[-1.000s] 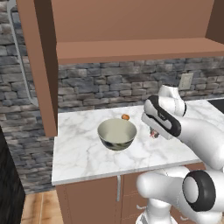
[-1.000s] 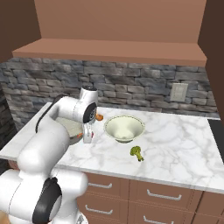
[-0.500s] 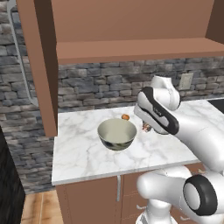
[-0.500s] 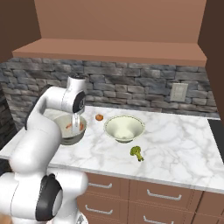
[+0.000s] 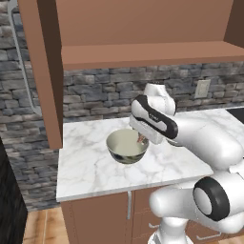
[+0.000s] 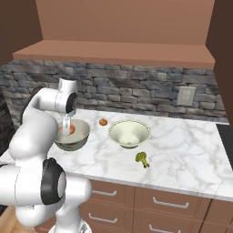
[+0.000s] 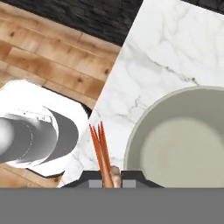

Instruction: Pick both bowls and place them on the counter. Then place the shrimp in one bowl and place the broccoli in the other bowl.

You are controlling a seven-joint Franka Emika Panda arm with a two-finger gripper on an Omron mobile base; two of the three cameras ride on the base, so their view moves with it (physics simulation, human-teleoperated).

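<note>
- On the left of the right base view we see the gripper poised just above the larger grey-green bowl, which sits on the counter.
- The jaws stand almost fully shut, pinched on the shrimp; in the hand view its orange tail fans out from between the finger tips, with the bowl's pale inside just beside it.
- We judge the shrimp very light, slightly springy and a bit slick; a nip across its curled body suits it, and the narrow closure looks right for so thin a piece.
- The large bowl looks heavy and stiff, a chipping risk if knocked; we would take it by the rim.
- Next comes a small orange-brown ball lying on the marble between the two bowls.
- The smaller cream-green bowl stands upright and empty.
- Just to the right of it, nearer the front edge, lies the broccoli, apart from both bowls; we expect it light, lumpy and crumbly, best gripped across the floret head or at the stalk.
</note>
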